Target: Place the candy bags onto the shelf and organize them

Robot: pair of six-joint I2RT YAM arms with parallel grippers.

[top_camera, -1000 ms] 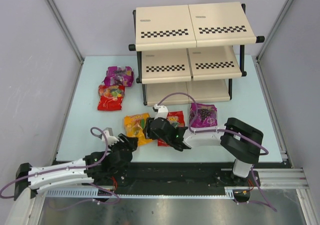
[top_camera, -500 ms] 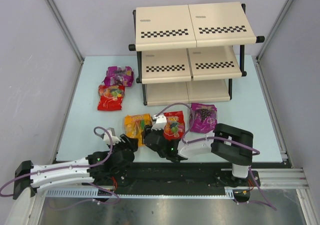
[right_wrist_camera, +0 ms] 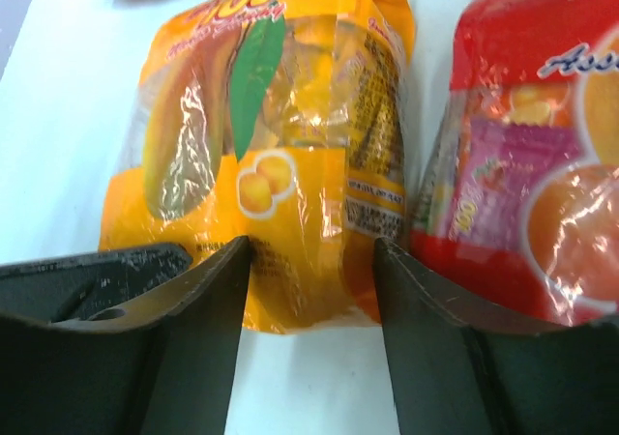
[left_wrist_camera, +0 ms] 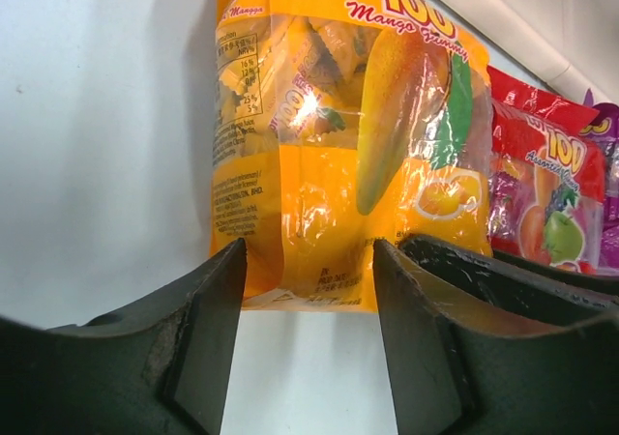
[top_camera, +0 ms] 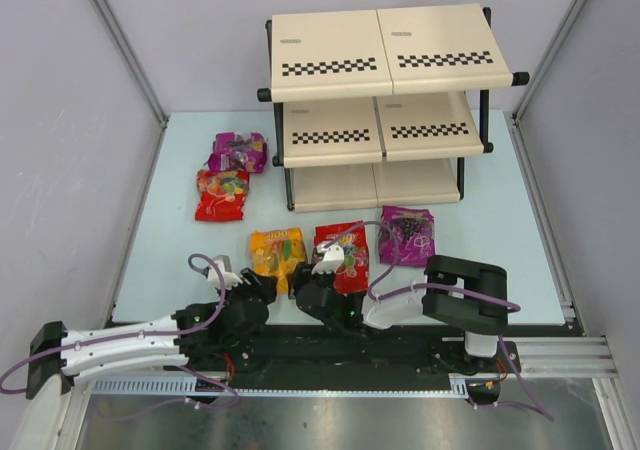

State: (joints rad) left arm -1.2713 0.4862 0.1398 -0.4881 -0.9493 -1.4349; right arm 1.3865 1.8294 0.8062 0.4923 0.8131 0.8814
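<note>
Left gripper (left_wrist_camera: 308,261) — jaws apart, framing orange bag (left_wrist_camera: 338,145) end. Right gripper (right_wrist_camera: 312,251) — jaws apart, framing same bag; red bag (right_wrist_camera: 522,164) just beside.

A pale, blue-tinted table (top_camera: 180,170) fills a booth closed in by plain lavender-grey panels: a back wall (top_camera: 200,40), a left wall (top_camera: 60,170) and a right wall (top_camera: 590,170). Slim metal posts (top_camera: 120,45) mark the seams between the panels and slant up from the table's far corners. A black strip (top_camera: 290,345) runs along the near edge, with a dull, reflective metal surface (top_camera: 350,425) below it. The light is soft and even, and shadows are faint.
</note>
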